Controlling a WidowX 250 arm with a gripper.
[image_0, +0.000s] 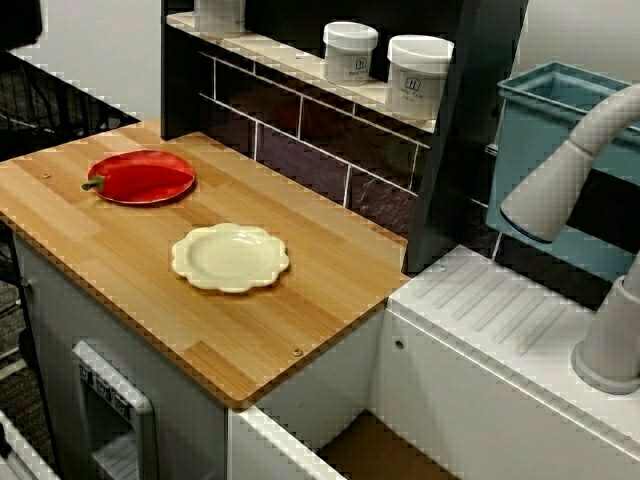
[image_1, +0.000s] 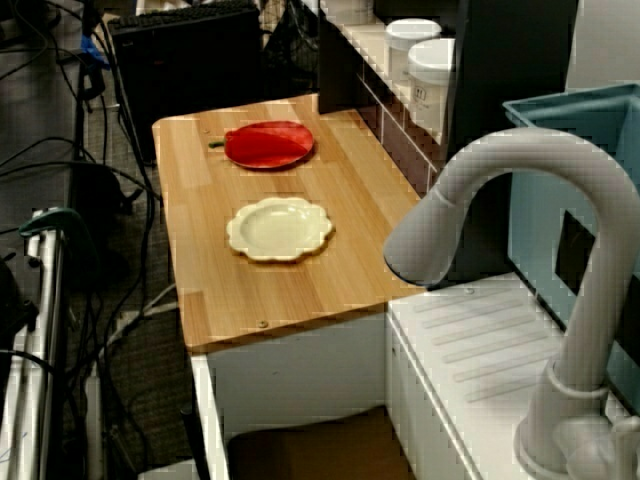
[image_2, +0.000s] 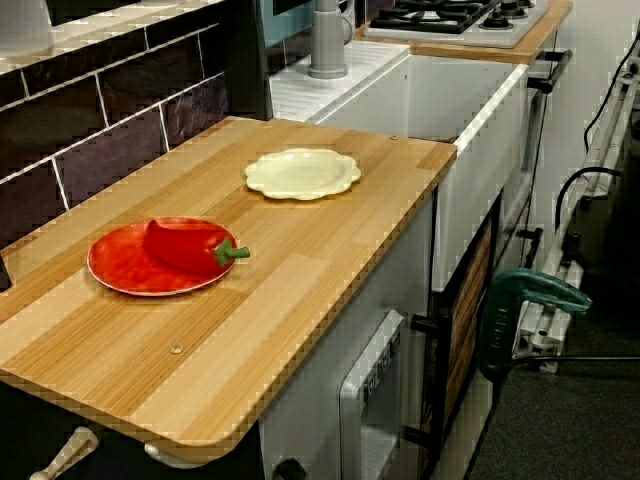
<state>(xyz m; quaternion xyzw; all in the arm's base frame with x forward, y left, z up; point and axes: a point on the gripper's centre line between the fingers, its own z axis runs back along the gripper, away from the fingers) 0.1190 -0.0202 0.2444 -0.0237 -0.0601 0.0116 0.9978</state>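
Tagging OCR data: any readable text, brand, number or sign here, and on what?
On near jar: dark logo and print on the label, too blurred to read.
On far jar: same kind of label, unreadable.
No text on pepper, red plate or cream plate.
Nothing else legible.

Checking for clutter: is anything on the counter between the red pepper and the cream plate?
Nothing visible: only bare wooden counter lies between the red pepper, on its red plate, and the cream plate.
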